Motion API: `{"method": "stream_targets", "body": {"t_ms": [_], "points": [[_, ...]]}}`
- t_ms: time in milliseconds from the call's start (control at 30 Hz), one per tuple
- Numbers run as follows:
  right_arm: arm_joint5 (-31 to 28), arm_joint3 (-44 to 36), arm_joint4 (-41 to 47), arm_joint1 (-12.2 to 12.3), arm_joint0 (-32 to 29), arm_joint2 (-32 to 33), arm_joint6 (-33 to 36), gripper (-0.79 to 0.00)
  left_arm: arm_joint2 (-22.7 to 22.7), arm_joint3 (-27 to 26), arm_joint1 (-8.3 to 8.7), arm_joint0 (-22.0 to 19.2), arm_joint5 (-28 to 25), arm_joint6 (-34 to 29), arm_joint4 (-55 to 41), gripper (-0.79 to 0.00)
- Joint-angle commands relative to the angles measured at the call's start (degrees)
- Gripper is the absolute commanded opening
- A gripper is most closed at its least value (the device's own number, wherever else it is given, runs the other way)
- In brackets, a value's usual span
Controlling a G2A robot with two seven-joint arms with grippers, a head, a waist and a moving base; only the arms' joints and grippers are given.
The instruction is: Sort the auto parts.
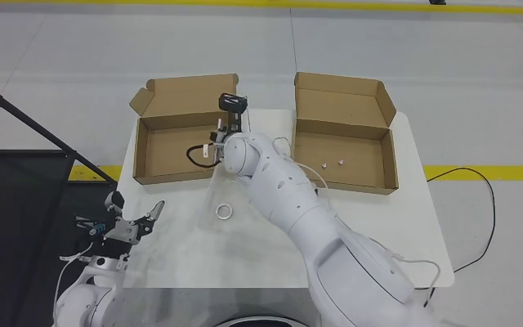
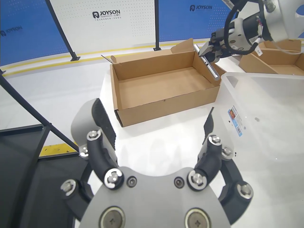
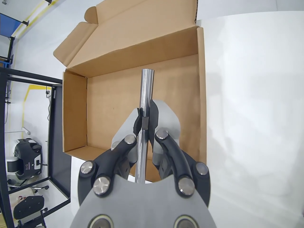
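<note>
Pinches a polished metal rod [image 3: 145, 88] mid-length in the tightly closed right claw [image 3: 144, 117], one end jutting past the fingertips [image 3: 154, 113], above the open cardboard box [image 3: 133, 58] lying beneath that claw. Hangs the left claw [image 2: 155, 112] wide open and empty over the white table [image 2: 166, 143], a clear plastic bin [image 2: 261, 91] just beside it and the same box ahead. Shows a pale ring [image 1: 223, 212] in that bin, between the two claws, and a second box [image 1: 343, 123] well beyond the right claw.
</note>
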Motion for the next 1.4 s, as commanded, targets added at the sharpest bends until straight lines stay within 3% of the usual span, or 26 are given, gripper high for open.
{"method": "stream_targets", "body": {"t_ms": [0, 200, 233, 267, 433, 767, 867, 967, 1100, 1367], "points": [[0.6, 0.3, -0.5, -0.2, -0.3, -0.1, -0.2, -0.785, -0.1, -0.1, -0.05, 0.1, 0.0, 0.1, 0.0, 0.000], [3.4, -0.2, -1.9, -0.5, -1.4, -0.1, -1.1, -0.770, -0.1, -0.2, -0.21, 0.3, -0.2, 0.1, -0.1, 0.000], [3.4, -0.2, -2.1, -0.5, -1.5, 0.0, -0.8, -0.582, -0.2, -0.1, -0.23, 0.3, -0.3, 0.1, -0.1, 0.000], [3.4, -0.1, -2.3, -0.5, -1.5, 0.0, -0.5, -0.517, -0.2, -0.1, -0.24, 0.4, -0.4, 0.1, -0.1, 0.000], [3.3, 0.0, -3.1, -0.5, -1.6, 0.3, 0.7, -0.326, -0.3, -0.1, -0.36, 0.5, -0.5, 0.2, 0.0, 0.000], [2.1, 0.0, -3.6, -0.5, -1.4, 0.4, 1.6, -0.265, -0.5, -0.2, -0.57, 0.7, -0.7, 0.1, 0.1, 0.000], [-0.2, 0.3, -4.6, -0.3, -1.0, 0.2, 4.7, -0.105, -0.5, -0.2, -0.64, 0.7, -0.7, 0.2, 0.2, 0.000], [-2.8, 0.9, -3.6, -0.2, -0.6, 1.0, 7.5, -0.092, -0.5, -0.2, -0.70, 0.7, -0.7, 0.1, 0.4, 0.000], [-6.9, 1.9, -2.5, -0.1, 0.0, 1.5, 11.2, 0.000, -0.5, -0.2, -0.81, 0.7, -0.6, 0.3, 0.3, 0.000], [-14.4, 2.8, -1.0, 0.1, 0.5, 2.6, 16.0, 0.000, 0.1, 0.1, -1.00, 0.3, -0.6, -0.1, 0.5, 0.000]]}}
